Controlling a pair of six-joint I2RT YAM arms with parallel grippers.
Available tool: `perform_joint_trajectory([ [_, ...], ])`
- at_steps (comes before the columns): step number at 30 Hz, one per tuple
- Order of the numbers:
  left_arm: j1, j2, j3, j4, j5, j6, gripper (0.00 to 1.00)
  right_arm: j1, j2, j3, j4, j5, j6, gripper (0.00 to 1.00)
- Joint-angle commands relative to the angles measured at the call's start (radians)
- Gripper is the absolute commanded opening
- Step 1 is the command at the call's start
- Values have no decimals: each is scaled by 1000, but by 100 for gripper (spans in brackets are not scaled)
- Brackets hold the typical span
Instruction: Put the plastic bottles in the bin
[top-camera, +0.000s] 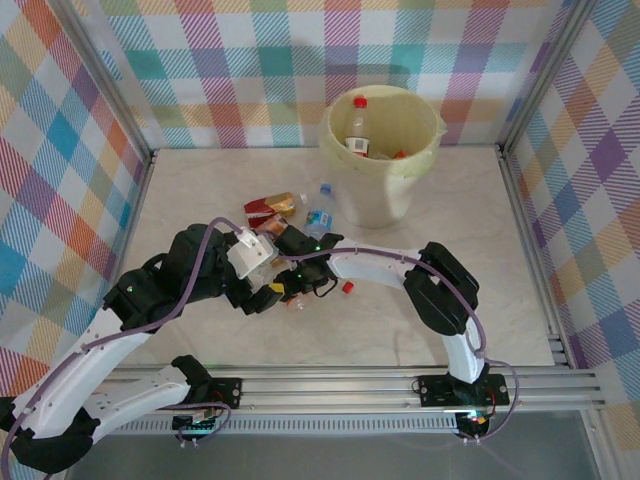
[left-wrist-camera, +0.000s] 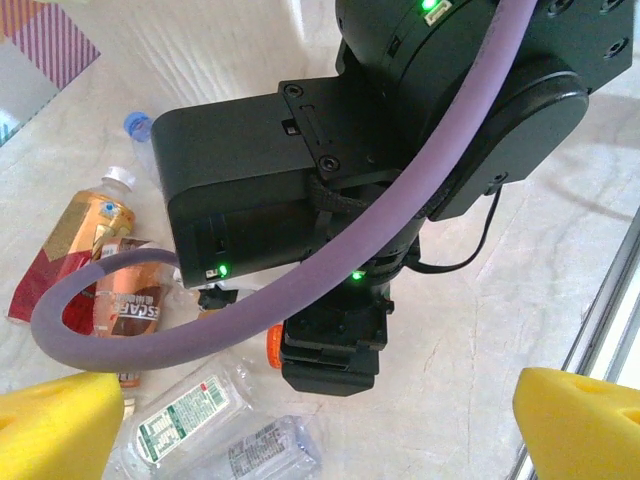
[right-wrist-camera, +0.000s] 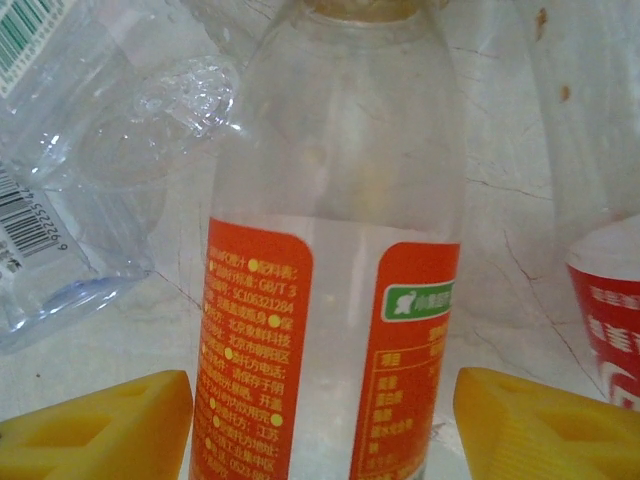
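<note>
Near the middle of the surface (top-camera: 450, 230), in front of the arm bases: right gripper (right-wrist-camera: 320, 430), lowered over an orange-labelled bottle (right-wrist-camera: 330, 300) that apparently lies on its side. Yellow fingers (right-wrist-camera: 95, 425) set one to each side of the clear body, hard by its walls; impossible to tell whether pressing or merely alongside. Placed across the label band, probably because it is the fullest, least crushed part and so the firmest to grip.

Left gripper (left-wrist-camera: 320, 440): fingers (left-wrist-camera: 60, 425) spread wide, nothing between them. Hovering close beside the right gripper, seemingly on standby, near the pile but clear of the other's closing line.

Plastic bottles (top-camera: 270, 208) not yet binned: loose cluster on the surface between the grippers and the bin. Red and brown labels, one blue cap (top-camera: 325, 187), and a crushed clear bottle with a white label (left-wrist-camera: 190, 415) just under the left gripper. All on their sides, several touching, hence likely to be picked one at a time.

Bin (top-camera: 385, 205): pale cream bucket, upright at the far edge of the surface, apart from the cluster. Already holding a red-capped bottle (top-camera: 357, 125) leaning inside, with others partly hidden.

Stage, as judged: pick still under way, lift and carry not yet done. Risk: slick, springy plastic slipping out sideways, or neighbours dragged along.
</note>
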Motion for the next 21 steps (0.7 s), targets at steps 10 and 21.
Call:
perform_joint_trajectory([
  [10,6,-11,-39,21,-14,-21,100,8,62,49,-38,18,30,73],
  [21,7,-13,-61,54,-4,-24,100,8,77,62,-24,10,30,64],
])
